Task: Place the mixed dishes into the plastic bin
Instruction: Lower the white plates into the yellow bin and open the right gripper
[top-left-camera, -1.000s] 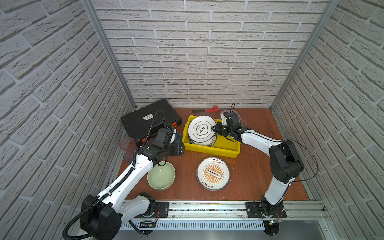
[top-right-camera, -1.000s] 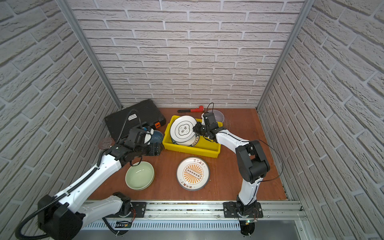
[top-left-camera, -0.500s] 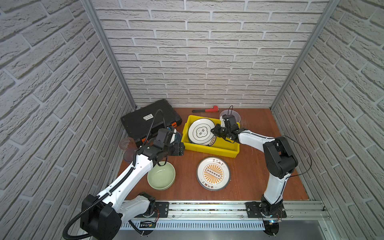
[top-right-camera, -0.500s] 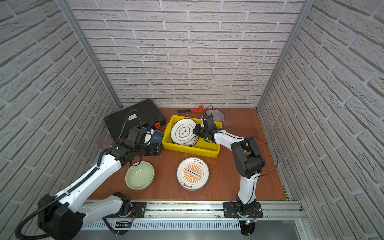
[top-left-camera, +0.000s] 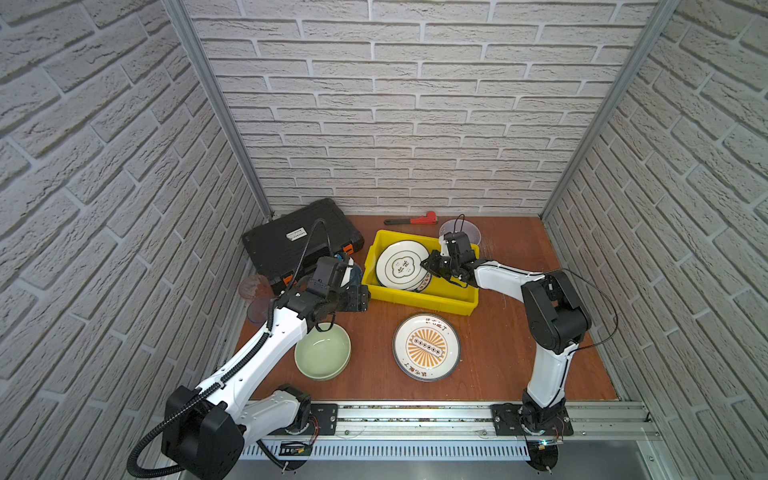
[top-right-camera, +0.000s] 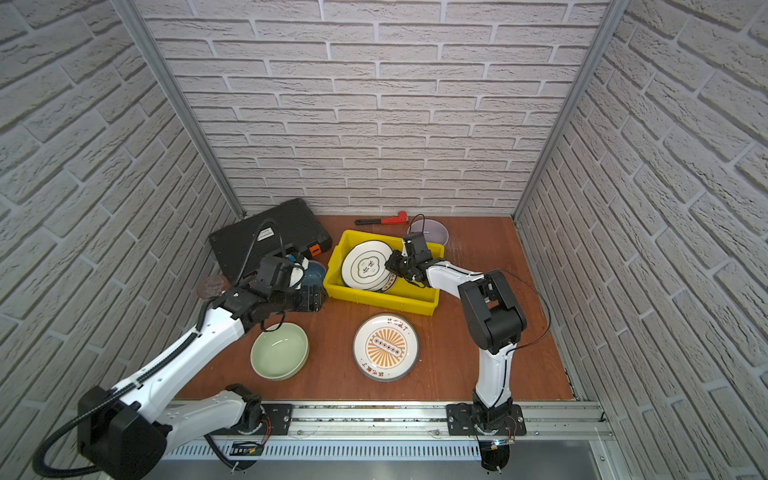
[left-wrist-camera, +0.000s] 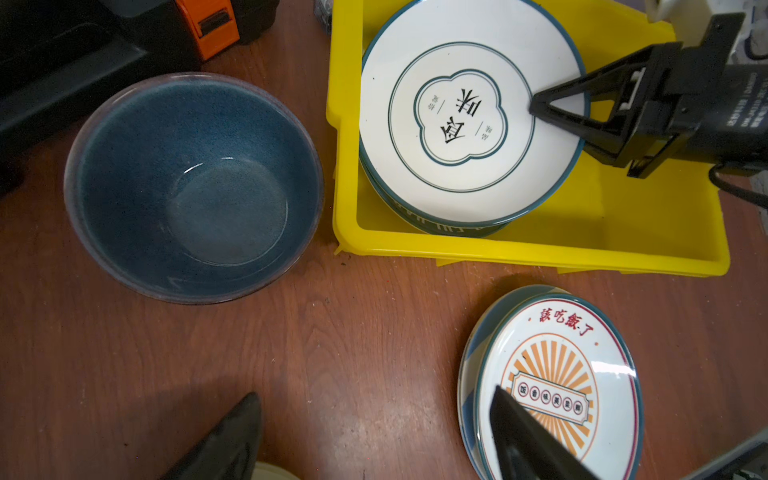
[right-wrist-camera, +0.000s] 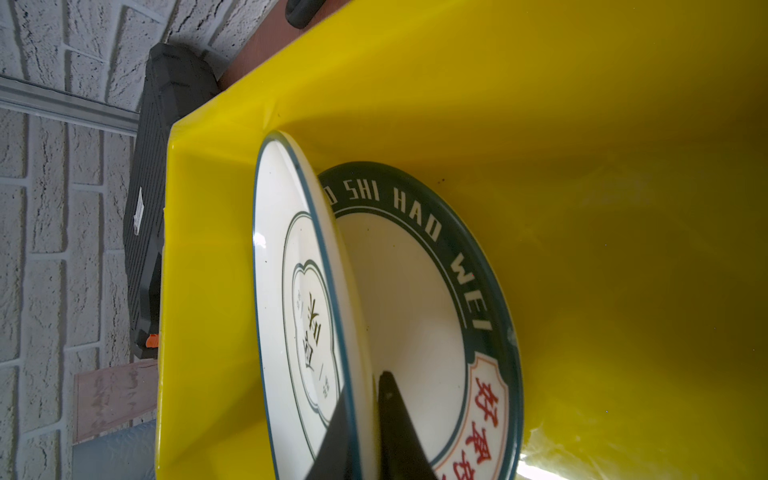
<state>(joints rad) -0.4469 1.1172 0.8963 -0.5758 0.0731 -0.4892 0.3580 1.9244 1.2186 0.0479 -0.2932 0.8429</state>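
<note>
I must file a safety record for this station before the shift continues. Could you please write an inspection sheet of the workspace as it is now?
Surface: brown wooden table, no spill seen.
Job's things: yellow bin holds a white plate, tilted over a dark-rimmed plate; sunburst plate, green bowl, blue bowl, lavender bowl and two tinted cups are outside it.
Clutter: black tool case, red wrench, both near the back wall.
Claws: left claw open, empty; right claw closed on the white plate's rim.
Cables: black hose arches over the case; thin wire loops off the right arm.
Surroundings: brick-pattern walls, metal rail in front.
</note>
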